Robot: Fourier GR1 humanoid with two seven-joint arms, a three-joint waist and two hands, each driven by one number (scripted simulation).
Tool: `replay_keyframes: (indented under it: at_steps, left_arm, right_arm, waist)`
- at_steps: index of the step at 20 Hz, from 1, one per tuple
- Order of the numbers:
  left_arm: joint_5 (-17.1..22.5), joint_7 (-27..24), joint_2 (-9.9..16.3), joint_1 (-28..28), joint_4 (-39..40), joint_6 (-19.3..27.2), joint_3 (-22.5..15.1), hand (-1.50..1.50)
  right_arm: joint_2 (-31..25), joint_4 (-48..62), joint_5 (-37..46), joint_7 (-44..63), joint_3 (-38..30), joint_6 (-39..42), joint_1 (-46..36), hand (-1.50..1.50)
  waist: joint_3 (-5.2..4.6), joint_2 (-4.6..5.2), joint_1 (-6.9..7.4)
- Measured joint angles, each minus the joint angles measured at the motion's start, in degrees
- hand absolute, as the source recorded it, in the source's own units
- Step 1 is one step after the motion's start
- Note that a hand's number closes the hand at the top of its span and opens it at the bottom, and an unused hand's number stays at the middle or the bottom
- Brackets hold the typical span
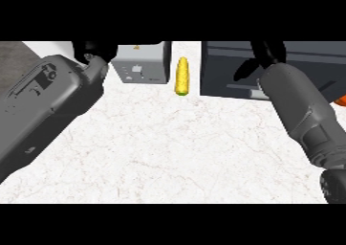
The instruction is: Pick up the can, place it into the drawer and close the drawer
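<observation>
Forearms (42, 105) foremost; can unseen; dark drawer (232, 67) beyond.

The counter (168, 148) is showing as pale marble, smooth, with thin reddish veins. The small grey box (142, 64) is looking like matt metal. The corn cob (181, 76) is looking bumpy and yellow. The dark drawer (225, 67) is appearing matt.

Counter (176, 153): fills the middle and lower frame.
Box (142, 64): top centre-left, on the counter.
Corn cob (181, 76): just right of the box, lying lengthwise.
Drawer unit (225, 67): upper right, right of the corn cob.
Left forearm (35, 110): left side.
Right forearm (306, 115): right side, overlapping the drawer unit.
</observation>
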Motion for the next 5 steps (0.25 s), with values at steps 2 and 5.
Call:
replay_keyframes:
  at_steps: [2, 5]
  left_arm:
    - [-0.2, -0.1, -0.1, 0.4, -0.2, 0.1, 0.0, -1.5]
    - [-0.2, 0.5, 0.6, 0.9, -1.1, -0.2, 0.0, -1.5]
  right_arm:
    - [0.5, -0.2, -3.5, -1.9, -3.3, 1.9, -0.5, -1.5]
    - [0.8, -0.3, -7.1, -4.2, -6.7, 3.9, -1.0, -1.5]
  waist:
    - [0.0, -0.06, -0.31]
    - [0.0, -0.1, -0.23]
